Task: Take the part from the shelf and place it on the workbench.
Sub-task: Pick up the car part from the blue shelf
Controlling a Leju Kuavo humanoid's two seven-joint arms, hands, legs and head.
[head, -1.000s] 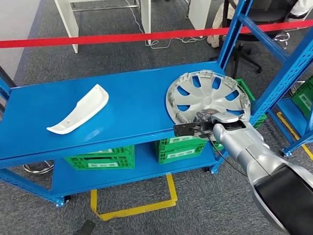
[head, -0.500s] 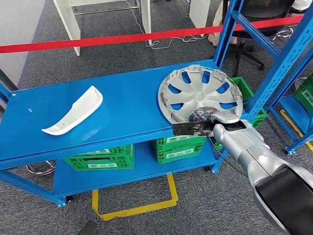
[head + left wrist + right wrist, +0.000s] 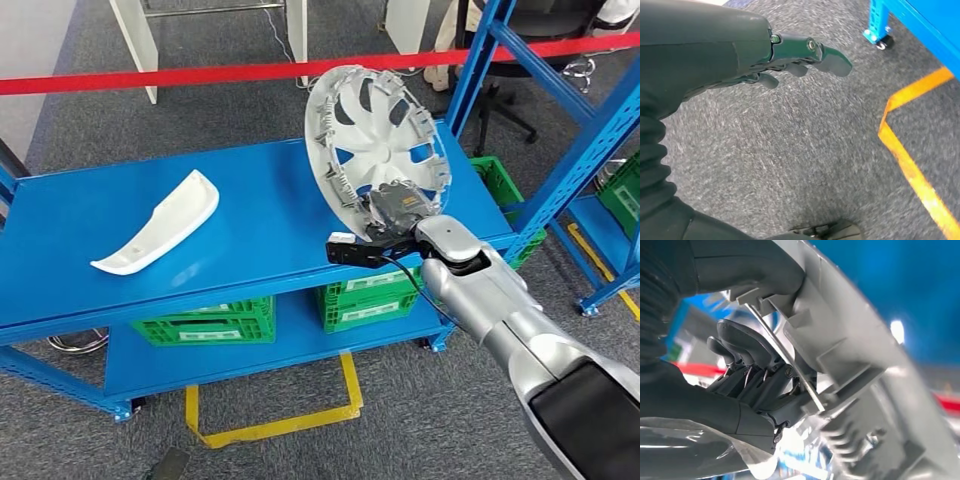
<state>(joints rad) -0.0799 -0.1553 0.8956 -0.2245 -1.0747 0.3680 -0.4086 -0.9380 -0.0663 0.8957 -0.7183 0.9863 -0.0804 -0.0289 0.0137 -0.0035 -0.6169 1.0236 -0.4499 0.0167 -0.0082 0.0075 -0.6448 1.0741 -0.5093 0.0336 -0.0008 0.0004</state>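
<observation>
The right hand (image 3: 392, 215) is in plain view in front of the hubcap (image 3: 373, 135), gripping its lower rim; the hubcap is tilted up above the blue shelf (image 3: 264, 215). The left hand (image 3: 791, 60) hangs empty, fingers extended, over grey carpet (image 3: 791, 150). A white trim piece (image 3: 158, 225) lies on the shelf.

No readable text, brand, number or sign showing anywhere. Pale labels on the green crates (image 3: 367, 300) under the shelf staying too small and blurred to make out.
</observation>
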